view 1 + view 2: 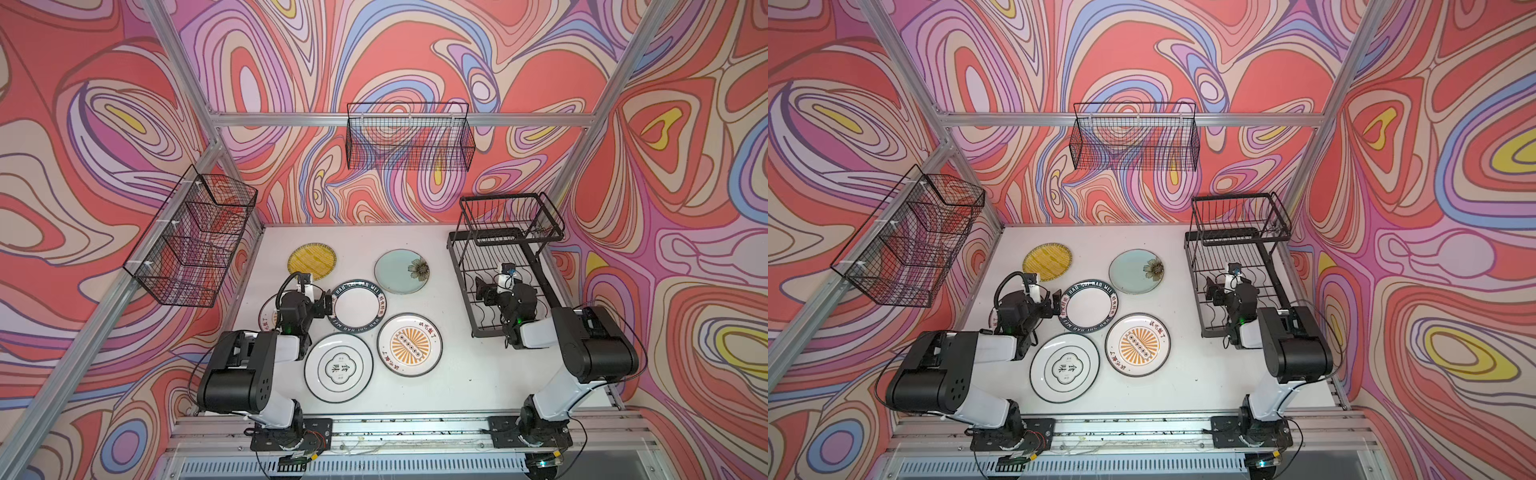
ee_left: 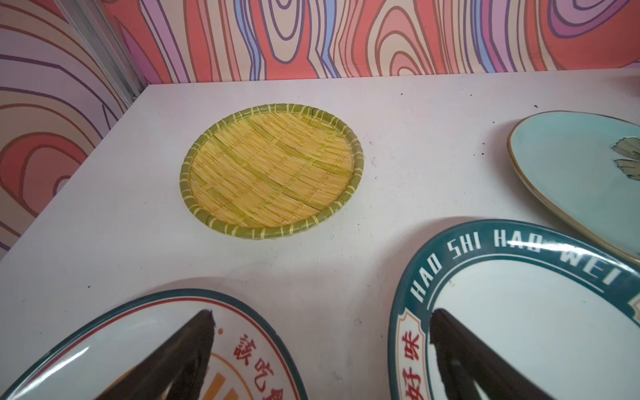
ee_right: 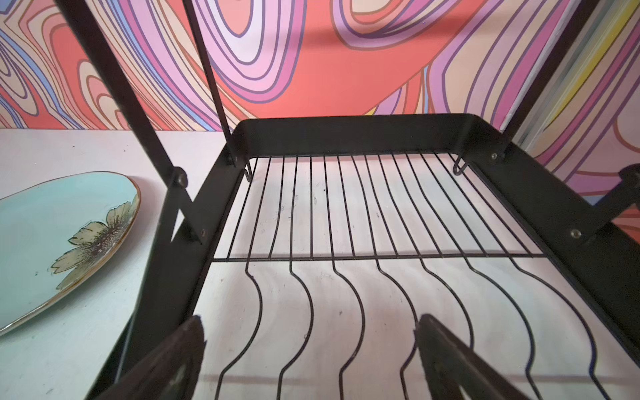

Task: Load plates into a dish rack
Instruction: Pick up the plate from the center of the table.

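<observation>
**First pick: rim grip wanted, rack bare**

In both top views, found all six plates flat on the worktop [image 1: 457, 386], none in the dish rack [image 1: 498, 240] on the right arm's side. Saw the left jaws spread wide and empty, low between the lettered plate [image 1: 1089, 306] and a sunburst plate [image 1: 267, 318] half hidden under the arm. Saw the right jaws spread and empty too, hovering over the rack's lower tier. Noted the second sunburst plate [image 1: 409, 345] and the plate with characters [image 1: 338, 368] nearest the arm bases.

From the left wrist, saw one jaw over the sunburst plate and one over the lettered plate, bare worktop between; could not tell about any touch. Spotted the yellow plate [image 2: 272, 171] beyond, well apart, and the green plate [image 2: 581, 180] nearer the rack.

From the right wrist, looked down between open jaws onto the wavy wires [image 3: 346, 311], every slot free, with the green plate near the rack's frame.

Judged the step as the first pick. Thought it best to commit to one plate rather than straddle two: shift over the lettered rim, tip one jaw under the lip, set the other on top, clench only once seated. Feared a slip off the glaze or a shove into the neighbour close by. Favoured lifting on edge, ready for an upright drop into a slot.
</observation>
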Motion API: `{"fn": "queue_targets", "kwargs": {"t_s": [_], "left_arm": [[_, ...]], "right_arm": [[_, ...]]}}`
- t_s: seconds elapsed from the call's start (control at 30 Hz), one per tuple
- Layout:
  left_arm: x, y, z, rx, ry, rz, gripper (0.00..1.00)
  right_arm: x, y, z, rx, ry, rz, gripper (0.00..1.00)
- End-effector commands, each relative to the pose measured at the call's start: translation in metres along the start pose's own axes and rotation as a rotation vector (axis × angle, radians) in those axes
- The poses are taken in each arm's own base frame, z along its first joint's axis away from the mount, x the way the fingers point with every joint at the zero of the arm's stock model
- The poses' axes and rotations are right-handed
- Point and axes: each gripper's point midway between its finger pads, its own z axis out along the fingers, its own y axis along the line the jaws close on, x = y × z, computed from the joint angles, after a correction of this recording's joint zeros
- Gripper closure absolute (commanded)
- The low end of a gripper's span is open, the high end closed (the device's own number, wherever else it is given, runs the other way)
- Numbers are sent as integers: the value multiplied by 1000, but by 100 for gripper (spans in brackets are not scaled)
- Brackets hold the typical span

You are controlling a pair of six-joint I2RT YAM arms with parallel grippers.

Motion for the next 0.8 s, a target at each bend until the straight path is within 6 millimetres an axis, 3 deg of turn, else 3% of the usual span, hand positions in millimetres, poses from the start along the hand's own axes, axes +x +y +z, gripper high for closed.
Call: {"fn": "queue_targets", "kwargs": {"t_s": [0.0, 0.33, 0.5, 0.77], "left_arm": [[-6, 4, 0, -11, -33, 11, 0], [-6, 3, 0, -6, -30, 14, 0], [-7, 18, 3, -92, -16, -20, 0], [-6, 18, 3, -92, -13, -19, 0]], "right_arm": [[4, -2, -1, 8, 3, -6, 2], [4, -2, -1, 9, 4, -3, 2], [6, -23, 5, 126, 36, 44, 2], [7, -24, 4, 133, 37, 44, 1]]}}
